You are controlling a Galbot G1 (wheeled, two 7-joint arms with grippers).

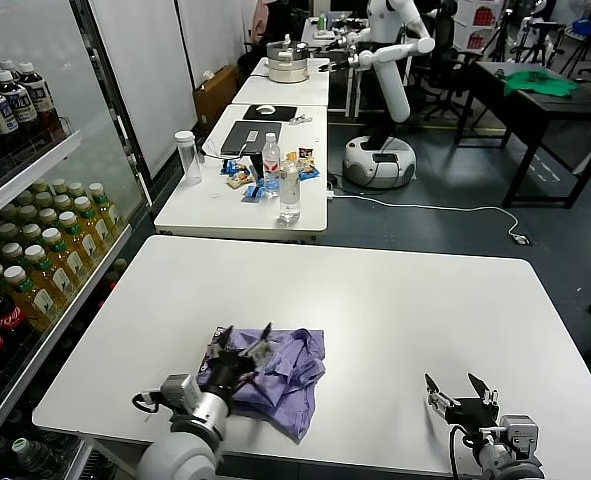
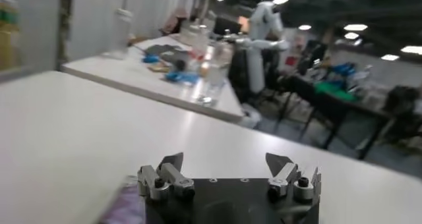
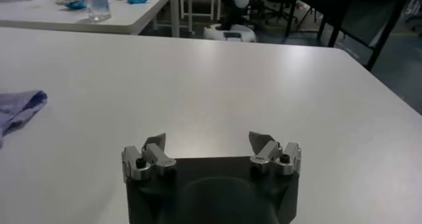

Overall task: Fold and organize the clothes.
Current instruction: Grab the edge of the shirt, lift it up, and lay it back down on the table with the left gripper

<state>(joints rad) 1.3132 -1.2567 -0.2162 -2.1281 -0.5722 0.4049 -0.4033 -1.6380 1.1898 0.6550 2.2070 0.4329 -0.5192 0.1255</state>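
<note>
I see the T-shirt [image 1: 280,378] lying in a bunched, partly folded heap on the white bench [image 1: 375,320], near the front edge and over on my left side. It is not flat and not a tidy square yet.

My left gripper [image 1: 238,352] sits right over the left part of the shirt. Its fingers [image 2: 170,162] are spread wide and hold nothing. I cannot tell if the tips touch the cloth.

My right gripper [image 1: 459,389] waits low over the bare bench, well apart from the shirt. Its fingers [image 3: 155,144] are spread wide too, and they are empty. From its own camera I can see one corner of the shirt far off to the side.

I think I am between folds, with the shirt let go and more folding left to do. For the next move I would pick a loose edge, pinch only the top layer, and lift it slowly. The cloth is thin and soft, so it may slip or drag the whole heap along.
</note>
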